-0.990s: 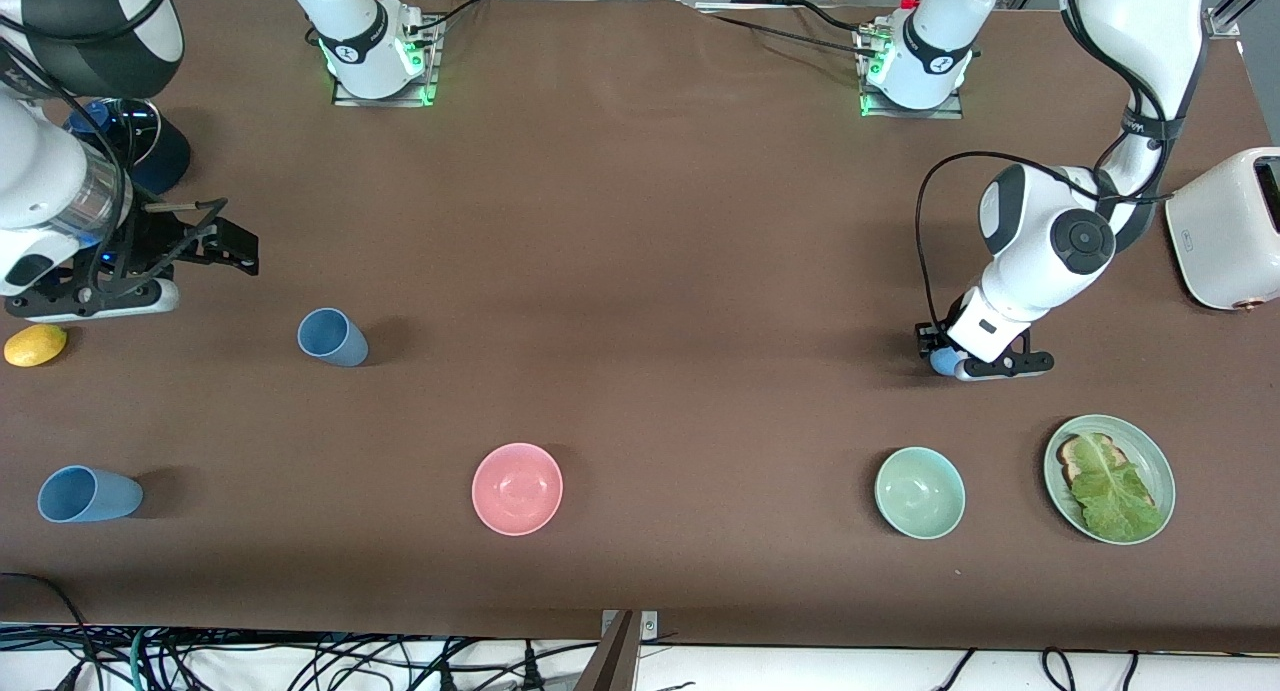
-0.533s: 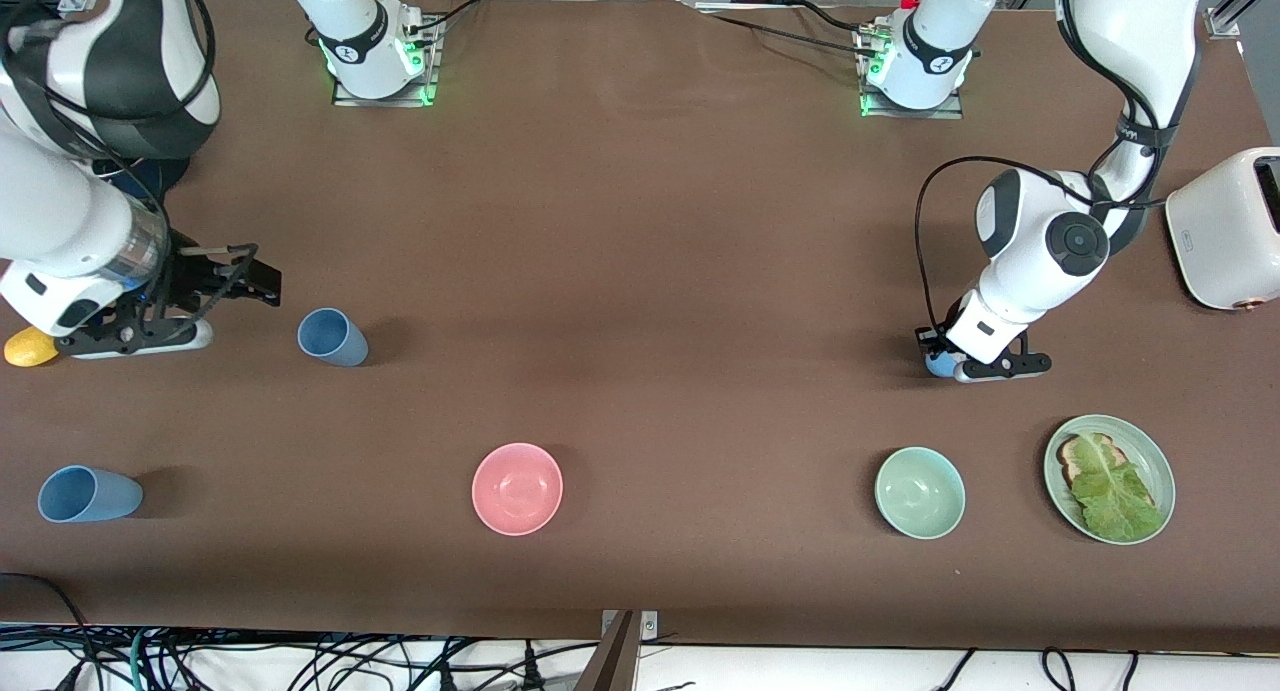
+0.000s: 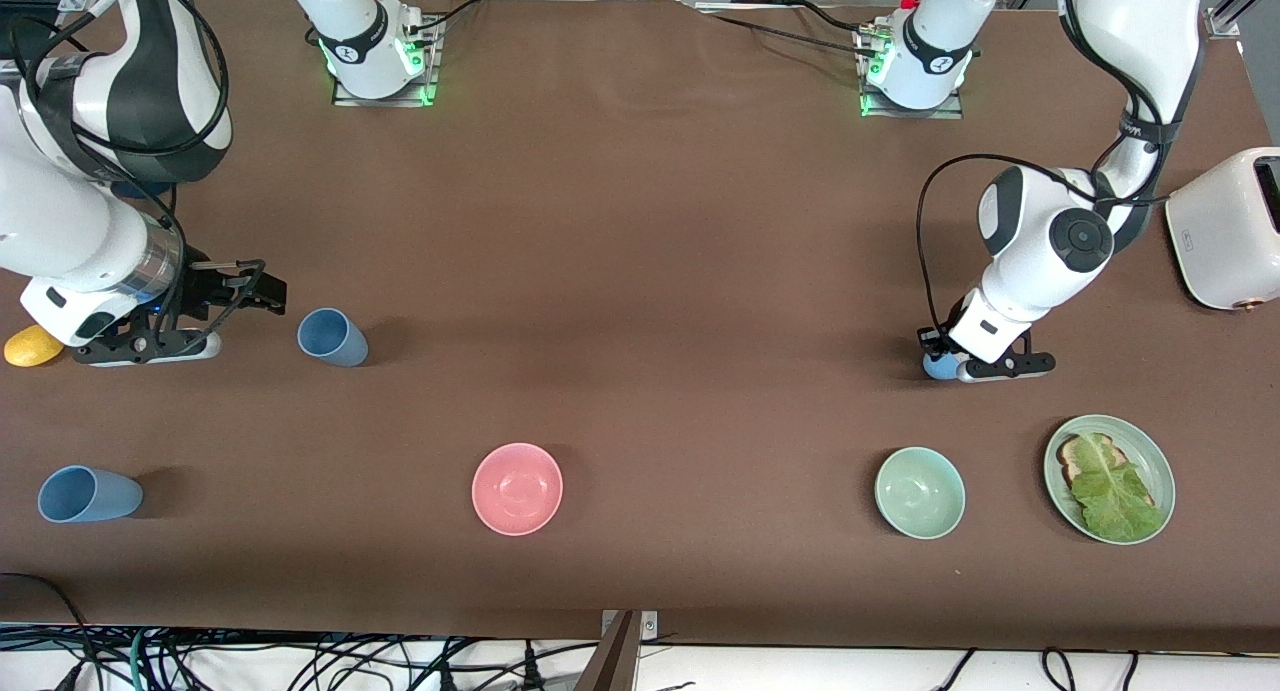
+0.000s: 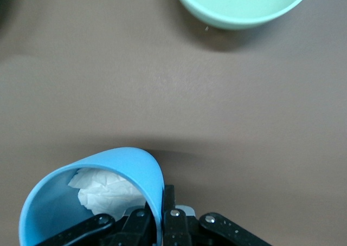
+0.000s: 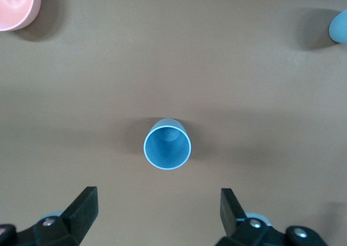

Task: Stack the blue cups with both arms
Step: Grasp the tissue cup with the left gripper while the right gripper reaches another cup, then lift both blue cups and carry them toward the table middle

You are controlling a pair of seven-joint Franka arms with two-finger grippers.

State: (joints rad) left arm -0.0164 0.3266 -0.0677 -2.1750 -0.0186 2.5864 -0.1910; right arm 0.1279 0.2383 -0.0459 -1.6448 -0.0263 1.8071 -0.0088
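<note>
Blue cup (image 4: 108,202) pinched by left hand (image 3: 945,356); right hand (image 5: 157,216) spread beside another cup (image 3: 333,337)

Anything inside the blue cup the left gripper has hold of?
Yes. The left wrist view shows crumpled white paper in the blue cup, which the left gripper pinches by its rim. The cup's wall hides its base and anything beneath the paper.

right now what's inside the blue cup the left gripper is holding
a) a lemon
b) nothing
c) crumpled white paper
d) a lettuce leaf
c) The left wrist view shows the left gripper closed on the rim of the blue cup, and a crumpled white paper wad sits inside it.
</note>
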